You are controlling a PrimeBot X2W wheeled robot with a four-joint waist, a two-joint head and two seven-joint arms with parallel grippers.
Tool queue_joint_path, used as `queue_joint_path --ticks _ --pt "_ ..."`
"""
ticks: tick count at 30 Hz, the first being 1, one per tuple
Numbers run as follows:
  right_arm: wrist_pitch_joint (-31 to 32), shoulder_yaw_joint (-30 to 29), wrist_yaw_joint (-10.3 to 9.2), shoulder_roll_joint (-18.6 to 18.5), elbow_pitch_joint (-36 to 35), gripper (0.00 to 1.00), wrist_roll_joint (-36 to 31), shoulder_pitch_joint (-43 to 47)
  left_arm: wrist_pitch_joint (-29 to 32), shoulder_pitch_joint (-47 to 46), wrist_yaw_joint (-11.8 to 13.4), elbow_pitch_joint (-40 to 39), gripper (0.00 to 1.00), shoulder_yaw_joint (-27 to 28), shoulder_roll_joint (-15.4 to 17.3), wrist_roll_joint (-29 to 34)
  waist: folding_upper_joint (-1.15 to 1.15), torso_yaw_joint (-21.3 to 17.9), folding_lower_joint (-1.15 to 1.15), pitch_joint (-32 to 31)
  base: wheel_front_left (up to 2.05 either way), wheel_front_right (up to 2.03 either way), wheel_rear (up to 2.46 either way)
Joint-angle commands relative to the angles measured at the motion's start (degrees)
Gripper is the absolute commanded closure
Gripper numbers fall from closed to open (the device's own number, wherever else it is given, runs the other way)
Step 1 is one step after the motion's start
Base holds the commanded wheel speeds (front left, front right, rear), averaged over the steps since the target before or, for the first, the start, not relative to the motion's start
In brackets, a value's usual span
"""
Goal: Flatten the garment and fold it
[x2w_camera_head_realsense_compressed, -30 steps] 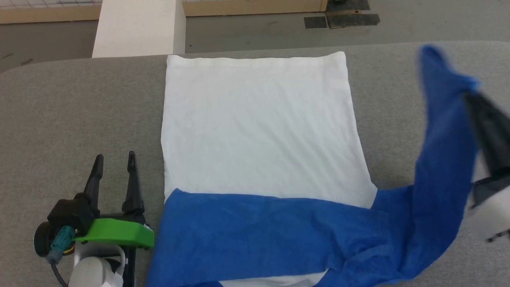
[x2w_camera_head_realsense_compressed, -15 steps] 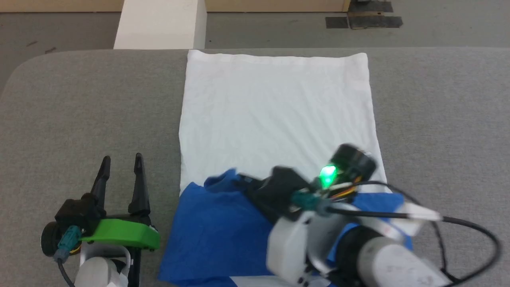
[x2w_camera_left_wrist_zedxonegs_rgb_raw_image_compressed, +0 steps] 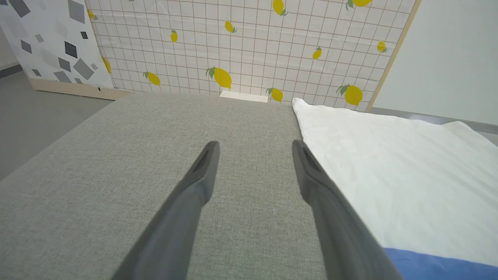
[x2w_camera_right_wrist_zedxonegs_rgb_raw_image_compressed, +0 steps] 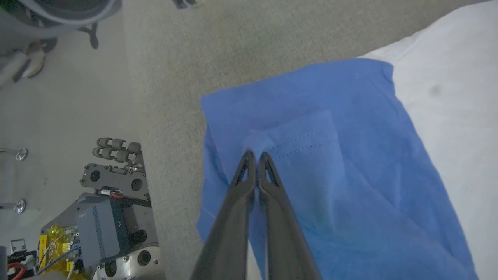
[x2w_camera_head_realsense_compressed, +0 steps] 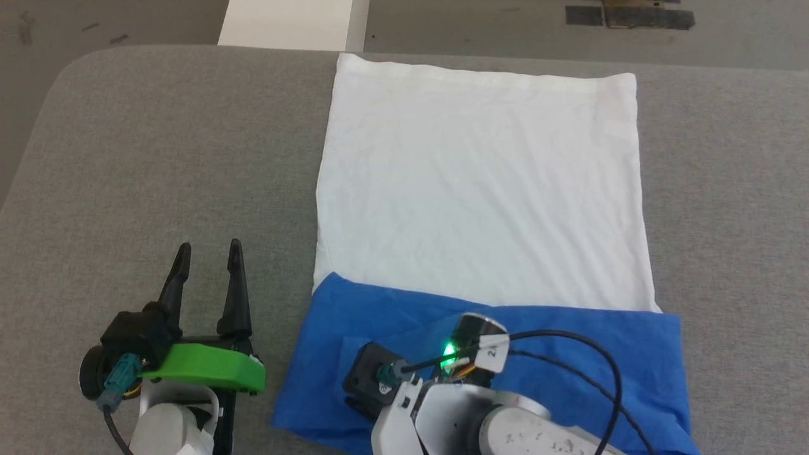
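Observation:
The garment lies flat on the grey table [x2w_camera_head_realsense_compressed: 158, 158], its white body [x2w_camera_head_realsense_compressed: 480, 183] spread toward the far edge. Blue sleeves [x2w_camera_head_realsense_compressed: 600, 341] are laid across its near end. In the right wrist view my right gripper [x2w_camera_right_wrist_zedxonegs_rgb_raw_image_compressed: 255, 155] is shut on a stitched blue sleeve end [x2w_camera_right_wrist_zedxonegs_rgb_raw_image_compressed: 303, 144], low over the folded blue cloth near the garment's left edge. From the head camera the right wrist [x2w_camera_head_realsense_compressed: 442, 379] covers those fingers. My left gripper [x2w_camera_head_realsense_compressed: 208, 253] stands open above bare table just left of the garment, nothing between its fingers [x2w_camera_left_wrist_zedxonegs_rgb_raw_image_compressed: 202, 171]; the white body [x2w_camera_left_wrist_zedxonegs_rgb_raw_image_compressed: 389, 163] runs beside it.
The table's rounded far-left corner [x2w_camera_head_realsense_compressed: 69, 69] drops to grey floor. A white block [x2w_camera_head_realsense_compressed: 291, 22] and dark floor patches [x2w_camera_head_realsense_compressed: 632, 12] lie beyond the far edge. A lemon-patterned wall [x2w_camera_left_wrist_zedxonegs_rgb_raw_image_compressed: 253, 46] stands behind. The robot's base [x2w_camera_right_wrist_zedxonegs_rgb_raw_image_compressed: 109, 217] sits below the near table edge.
My right gripper has carried the blue sleeve from high at the right across to the left and down onto the garment's near end. The head camera has shifted. The left gripper has moved only a little.

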Motion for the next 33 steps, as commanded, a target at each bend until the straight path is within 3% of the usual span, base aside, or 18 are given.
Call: queue_joint_path --ticks 1,2,3,4,5,8,12,21,27,33 --pt "-0.5 0.5 -0.09 0.3 1.3 1.00 1.0 -0.8 -0.2 -1.1 -0.4 -0.2 0.00 0.2 -0.3 -0.5 0.00 0.5 0.00 0.5 0.00 0.00 0.00" --pt "-0.4 0.9 -0.09 0.4 2.1 1.00 1.6 -0.8 -0.2 -1.1 -0.4 -0.2 0.00 0.3 -0.4 -0.5 0.00 0.5 0.00 0.6 0.00 0.00 0.00" --pt "-0.5 1.2 -0.09 0.4 2.9 0.86 2.1 -0.8 -0.2 -1.0 -0.4 -0.3 0.00 0.4 -0.4 -0.5 0.00 0.5 0.00 0.7 0.00 0.00 0.00" --pt "-0.8 1.5 -0.09 0.5 3.2 0.52 2.6 -0.9 -0.2 -1.0 -0.4 -0.3 0.00 0.5 -0.4 -0.4 0.00 0.4 0.00 0.8 0.00 0.00 0.00" --pt "-1.1 1.5 -0.09 0.6 3.6 0.00 3.4 -0.9 -0.2 -1.0 -0.4 -0.3 0.00 0.6 -0.5 -0.4 0.00 0.3 0.00 0.7 0.00 0.00 0.00" --pt "-3.0 -0.1 -0.09 1.0 3.3 0.00 5.2 -0.8 -0.2 -0.7 -0.3 -0.3 0.00 0.8 -0.5 -0.3 0.00 -0.1 0.00 0.4 0.00 0.00 0.00" --pt "-9.2 -7.2 -0.09 2.1 0.2 0.00 6.0 -0.2 -0.2 -0.2 -0.2 -0.5 0.00 0.8 -0.6 -0.1 0.00 -1.3 0.00 -0.4 0.00 0.00 0.00" --pt "-22.6 -32.8 -0.09 3.5 -12.0 0.00 -4.3 4.9 -0.2 -1.1 -0.1 -1.5 0.00 0.0 0.3 1.7 0.00 -6.0 0.00 0.3 0.00 0.00 0.00" --pt "-26.7 -44.7 -0.09 3.9 -17.1 0.00 -10.7 9.7 2.8 -9.3 -0.3 -1.8 0.00 -3.3 5.6 2.3 0.00 -9.3 0.00 5.0 0.00 0.00 0.00" --pt "-29.2 -50.1 -0.09 4.0 -17.0 0.00 -11.2 11.9 13.6 -22.6 -0.4 -0.8 0.00 -8.9 14.6 -1.5 0.00 -12.6 0.00 11.3 0.00 0.00 0.00"
